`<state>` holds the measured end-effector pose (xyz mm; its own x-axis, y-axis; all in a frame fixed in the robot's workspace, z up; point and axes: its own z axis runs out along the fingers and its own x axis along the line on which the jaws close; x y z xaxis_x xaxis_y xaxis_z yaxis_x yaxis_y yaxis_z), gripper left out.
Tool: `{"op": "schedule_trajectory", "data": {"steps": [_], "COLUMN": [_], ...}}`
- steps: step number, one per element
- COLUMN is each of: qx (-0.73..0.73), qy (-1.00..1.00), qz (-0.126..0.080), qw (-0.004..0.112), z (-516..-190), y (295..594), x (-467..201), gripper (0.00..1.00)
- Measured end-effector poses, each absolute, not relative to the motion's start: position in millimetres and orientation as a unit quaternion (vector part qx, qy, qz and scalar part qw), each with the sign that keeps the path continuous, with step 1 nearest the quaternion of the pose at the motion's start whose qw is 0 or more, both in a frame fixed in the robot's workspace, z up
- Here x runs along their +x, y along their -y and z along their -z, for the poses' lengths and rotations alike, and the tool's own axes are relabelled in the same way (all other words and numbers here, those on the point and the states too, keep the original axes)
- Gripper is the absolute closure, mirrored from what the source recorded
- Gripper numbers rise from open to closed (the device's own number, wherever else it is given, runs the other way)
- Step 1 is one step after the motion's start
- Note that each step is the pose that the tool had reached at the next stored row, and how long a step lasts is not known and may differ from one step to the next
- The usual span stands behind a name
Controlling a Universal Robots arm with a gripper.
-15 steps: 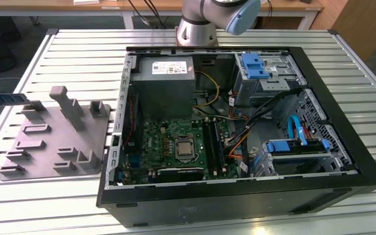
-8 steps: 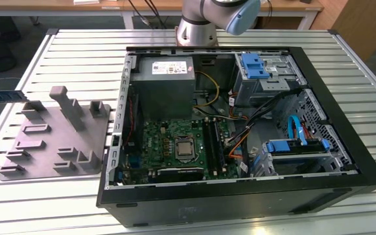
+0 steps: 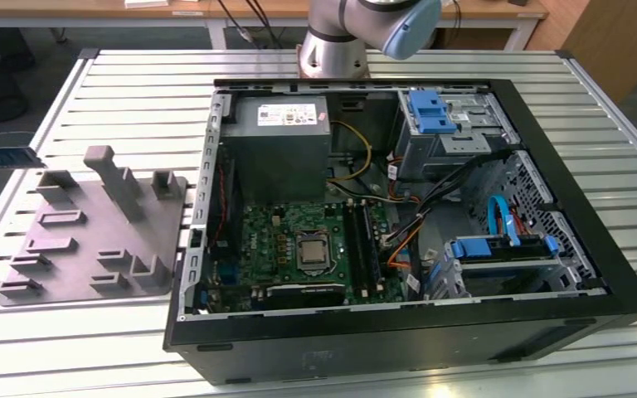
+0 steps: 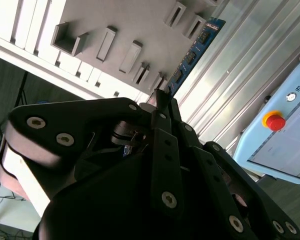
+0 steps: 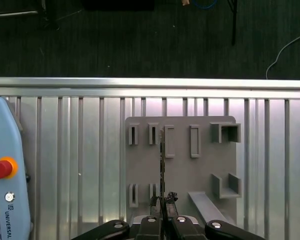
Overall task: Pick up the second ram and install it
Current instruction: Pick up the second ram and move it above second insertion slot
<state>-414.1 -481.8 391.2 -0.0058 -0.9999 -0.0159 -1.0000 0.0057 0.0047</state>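
Two black fingers pinch the slim, flat second ram.

arm – upper part cut off at exterior view's top edge | second ram – near end hidden inside gripper, second wrist view | teach pendant – cut by frame edge, first wrist view

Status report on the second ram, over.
Pincer shut on the second ram. Ram held above the grey tray, not yet in the green board. Cables lie beside its sockets.
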Motion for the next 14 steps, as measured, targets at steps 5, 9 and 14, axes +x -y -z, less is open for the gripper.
{"op": "schedule_trajectory", "data": {"steps": [5, 9, 14], "qx": [-0.705, -0.705, -0.705], "qy": [-0.709, -0.709, -0.709], "qz": [-0.007, -0.007, -0.007], "qw": [0.004, 0.004, 0.004], "z": [-395.6, -398.7, -402.7], "y": [481.8, 481.8, 481.8], "x": [-414.1, -414.1, -414.1], "gripper": [0.86, 0.86, 0.86]}}
